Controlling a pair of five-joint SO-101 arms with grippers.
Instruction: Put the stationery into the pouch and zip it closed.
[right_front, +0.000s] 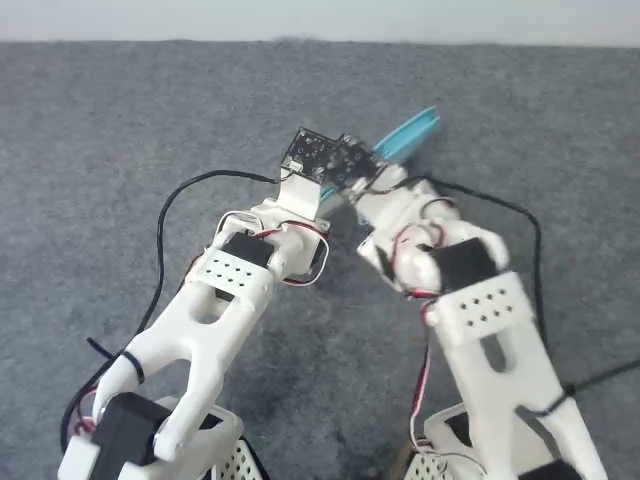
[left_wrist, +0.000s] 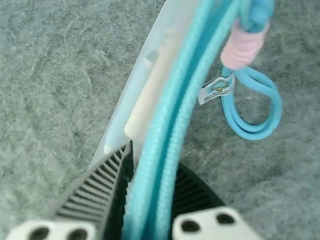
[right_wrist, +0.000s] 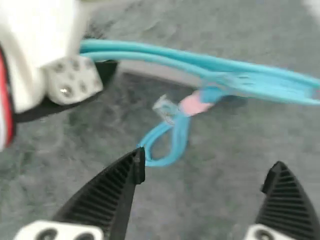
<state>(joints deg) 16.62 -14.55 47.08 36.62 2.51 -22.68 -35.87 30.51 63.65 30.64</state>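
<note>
Pouch being steadied for zipping
Near the bench's (right_front: 100, 150) far edge, the pouch (right_front: 405, 135) is being clamped along its zip by the left hand (left_wrist: 152, 165); the right hand (right_wrist: 209, 162) is being held open beside the pull loop (right_wrist: 167, 142), which could be missed if pinched shallowly.

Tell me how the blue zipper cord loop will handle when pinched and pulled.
The cord loop hangs in a limp curve, so it is probably floppy and light. It looks thin, so the right gripper may need to close fully. The left gripper clamps the pouch, so pulling should likely tension it rather than drag it.
</note>
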